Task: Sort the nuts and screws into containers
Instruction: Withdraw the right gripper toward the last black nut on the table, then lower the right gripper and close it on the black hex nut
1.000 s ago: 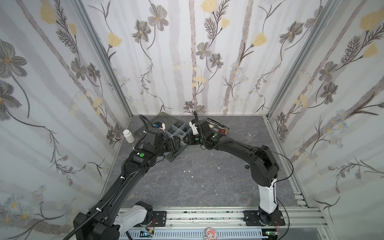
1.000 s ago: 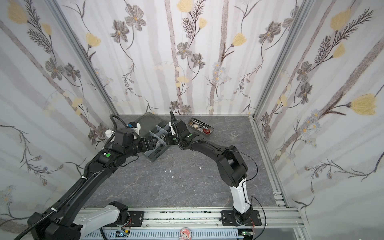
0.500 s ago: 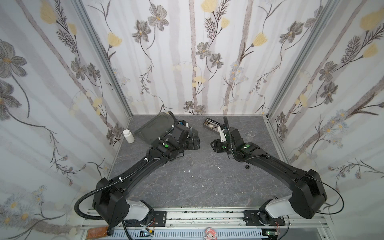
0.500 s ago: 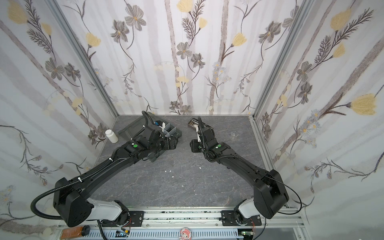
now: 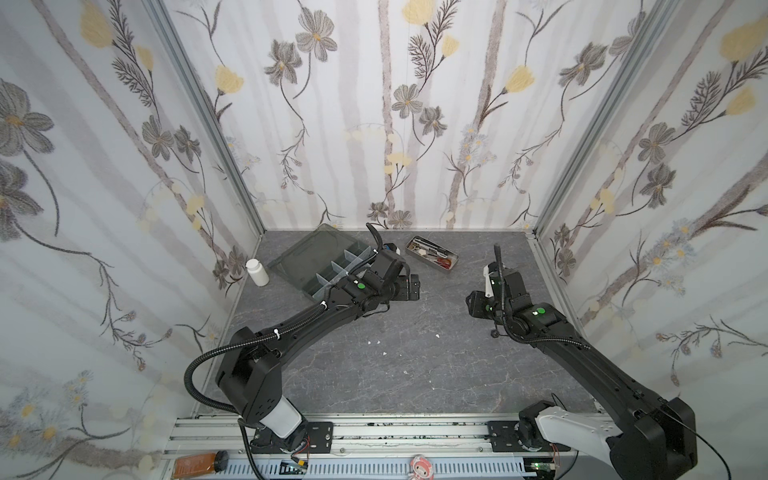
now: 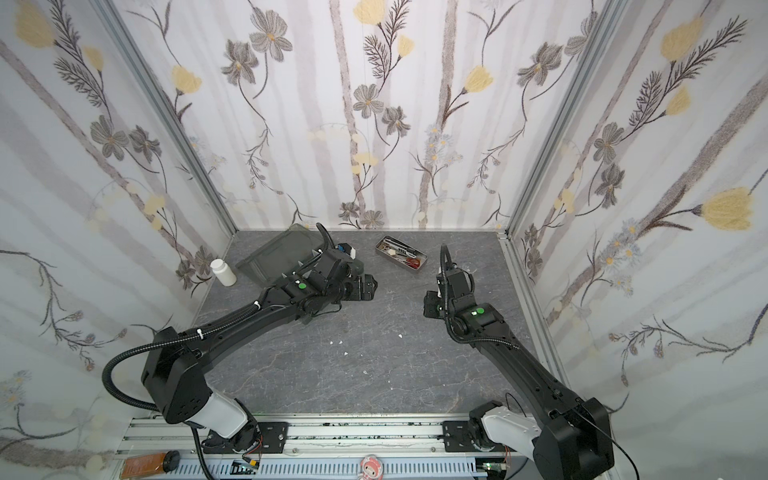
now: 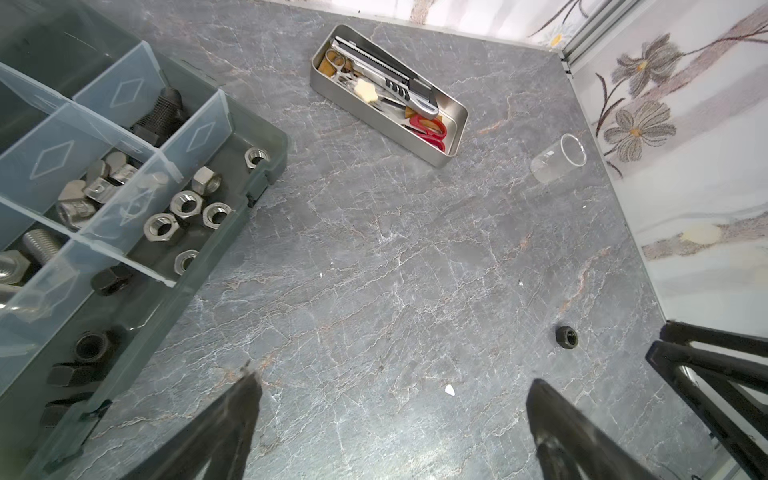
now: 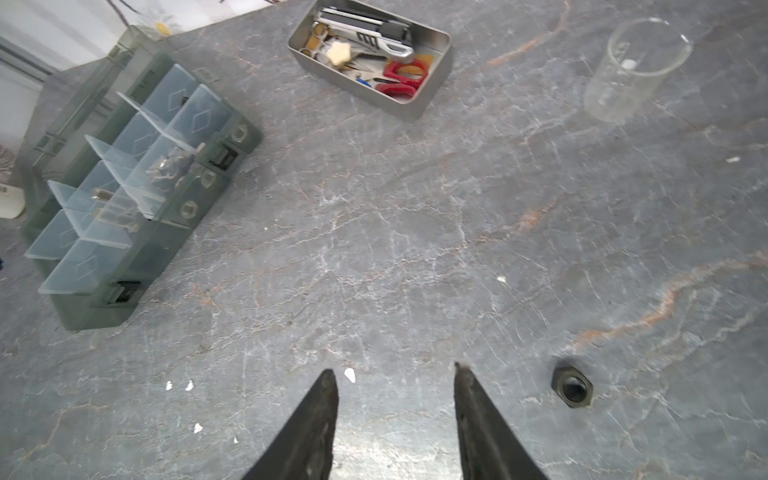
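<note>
Black nut (image 8: 572, 387) lies flat on table (image 8: 374, 208), just outside right end effector (image 8: 395, 370), which is half-spread and empty. Left end effector (image 7: 392, 378), wide-spread and empty, is farther.

The matte black jointed left arm (image 5: 307, 328) and its twin right arm (image 5: 602, 374) each show a white base housing (image 5: 284, 419), a round green dot (image 5: 361, 285) near the wrist and tapered dark fingers (image 8: 316, 415), the left also bearing a ribbed black cable conduit (image 5: 193, 386) fastened with white zip ties (image 5: 276, 332).
</note>
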`<state>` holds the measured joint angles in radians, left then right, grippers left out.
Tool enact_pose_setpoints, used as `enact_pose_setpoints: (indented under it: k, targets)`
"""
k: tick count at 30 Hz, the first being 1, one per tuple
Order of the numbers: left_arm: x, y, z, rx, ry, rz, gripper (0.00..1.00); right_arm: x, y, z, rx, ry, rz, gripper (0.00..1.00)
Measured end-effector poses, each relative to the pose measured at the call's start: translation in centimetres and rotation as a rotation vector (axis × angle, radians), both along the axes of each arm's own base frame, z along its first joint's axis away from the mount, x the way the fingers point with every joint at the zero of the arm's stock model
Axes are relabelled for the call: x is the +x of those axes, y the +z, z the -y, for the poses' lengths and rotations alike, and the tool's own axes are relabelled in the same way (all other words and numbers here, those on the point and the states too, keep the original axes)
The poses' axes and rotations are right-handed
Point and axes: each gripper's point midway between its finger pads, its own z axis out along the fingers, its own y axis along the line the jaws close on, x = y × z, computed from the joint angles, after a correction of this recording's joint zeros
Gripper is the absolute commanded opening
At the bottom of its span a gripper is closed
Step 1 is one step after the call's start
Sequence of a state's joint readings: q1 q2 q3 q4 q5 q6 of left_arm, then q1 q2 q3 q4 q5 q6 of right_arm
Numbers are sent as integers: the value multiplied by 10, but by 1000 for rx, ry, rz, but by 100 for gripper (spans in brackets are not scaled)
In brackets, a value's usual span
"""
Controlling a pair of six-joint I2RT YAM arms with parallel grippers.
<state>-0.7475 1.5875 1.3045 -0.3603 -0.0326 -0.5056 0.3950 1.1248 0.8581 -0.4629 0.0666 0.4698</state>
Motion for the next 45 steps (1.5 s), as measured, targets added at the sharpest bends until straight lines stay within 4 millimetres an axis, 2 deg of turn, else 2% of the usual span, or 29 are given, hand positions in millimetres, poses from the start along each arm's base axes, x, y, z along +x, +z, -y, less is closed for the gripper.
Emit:
enact_pose_setpoints:
  k: [3, 9, 13, 21, 27, 31, 38, 45]
  targets:
    - [3, 3, 7, -15, -6, 15, 100, -7, -14, 17, -13, -43, -35, 46]
    - [2, -8, 12, -7, -14, -2, 100, -15, -36, 41, -16, -121, -82, 46]
    - [2, -13, 13, -4, -13, -14, 100, -25, -60, 56, -31, -167, -139, 46]
    - [-2, -27, 9, 11, -13, -29, 100, -30, -82, 70, -62, -229, -187, 44]
    - [-2, -28, 10, 9, -15, -27, 100, -32, -101, 85, -101, -293, -228, 44]
    - [-4, -31, 8, 12, -15, -29, 100, -33, -112, 91, -120, -316, -252, 45]
    - [-9, -35, 2, 23, -20, -31, 100, -32, -123, 93, -116, -332, -274, 56]
    - [-8, -33, 2, 19, -18, -25, 100, -30, -130, 90, -109, -315, -297, 51]
